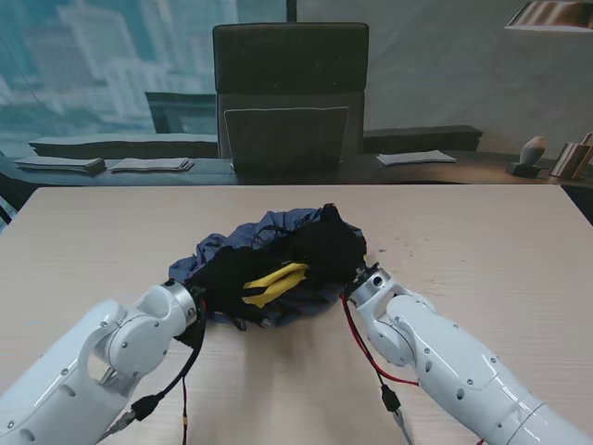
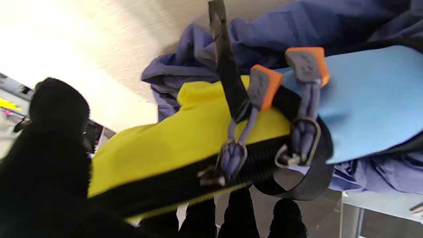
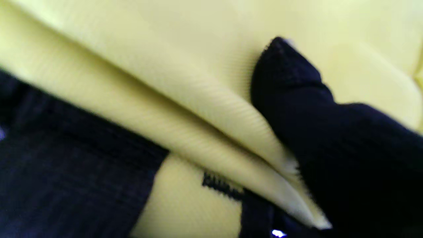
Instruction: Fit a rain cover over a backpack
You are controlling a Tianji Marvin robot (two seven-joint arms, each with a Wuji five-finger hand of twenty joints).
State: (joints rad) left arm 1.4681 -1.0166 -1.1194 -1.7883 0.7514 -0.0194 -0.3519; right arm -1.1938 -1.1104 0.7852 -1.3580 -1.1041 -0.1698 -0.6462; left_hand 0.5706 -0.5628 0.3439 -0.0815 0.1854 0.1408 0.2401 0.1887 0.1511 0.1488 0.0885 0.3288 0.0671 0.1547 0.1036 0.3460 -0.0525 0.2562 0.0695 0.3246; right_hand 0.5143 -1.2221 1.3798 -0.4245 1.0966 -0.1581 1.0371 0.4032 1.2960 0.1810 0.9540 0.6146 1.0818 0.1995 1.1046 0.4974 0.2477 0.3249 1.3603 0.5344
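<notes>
**Both robot hands buried in a bundled backpack and rain cover at the table's centre**

Nearest to me, two white robot arms rise from the bottom corners of the stand's view and angle inward across a pale wooden table (image 1: 102, 232). Black and red cables hang from each wrist.

The left hand (image 1: 215, 298), in a black glove, reaches into the left side of the bundle. Its wrist view shows dark gloved fingers (image 2: 56, 109) beside and under a yellow panel of the backpack (image 2: 158, 145). A black zip runs along that panel, with two purple cord pulls ending in orange and grey tabs. I cannot tell whether the fingers are clamped on the fabric or only resting against it.

The right hand (image 1: 357, 273) is pushed into the right side of the bundle. Its wrist view is blurred and very close: one dark gloved finger (image 3: 290, 86) presses against folds of yellow fabric. Whether the hand is gripping is not clear.

The backpack lies at the middle of the table, yellow and light blue with black trim. The rain cover (image 1: 222, 248), a crumpled blue-purple cloth, is bunched under and around it, showing mainly on the left and far sides.

Beyond the table stands a dark office chair (image 1: 290, 93), pushed against a dark desk.
</notes>
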